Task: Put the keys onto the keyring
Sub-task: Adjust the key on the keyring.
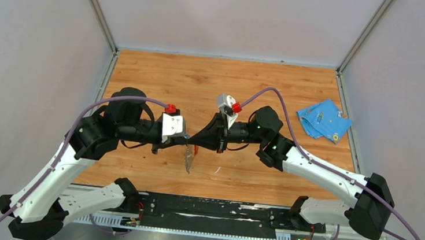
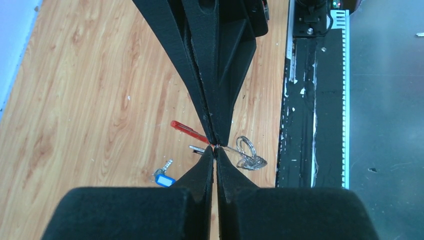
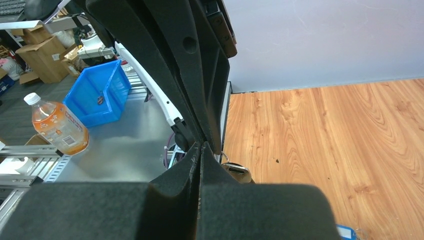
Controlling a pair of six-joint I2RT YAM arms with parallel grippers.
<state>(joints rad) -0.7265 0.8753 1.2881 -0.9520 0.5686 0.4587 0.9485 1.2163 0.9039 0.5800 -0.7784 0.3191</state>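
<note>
Evidently threading step in hand. Right fingers [image 2: 222, 95] clamped on keyring [image 2: 247, 152], ring hung just beside tips. Left fingers [image 2: 201, 169] pressed closed, tips touching right's; hold unclear. Blue key [image 2: 164, 178] lay on tabletop [image 2: 100, 100] below. Next, likely: collect key, feed onto ring.

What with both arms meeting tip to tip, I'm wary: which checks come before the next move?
1. Left gripper fingers shut: ok.
2. Right gripper fingers shut: ok.
3. Keyring pinched where both grippers meet: ok.
4. Blue key on the ring: not ok, it lies on the table.
5. Black key located: cannot tell, no view shows it.
6. Blue cloth away from the arms: ok.
</note>
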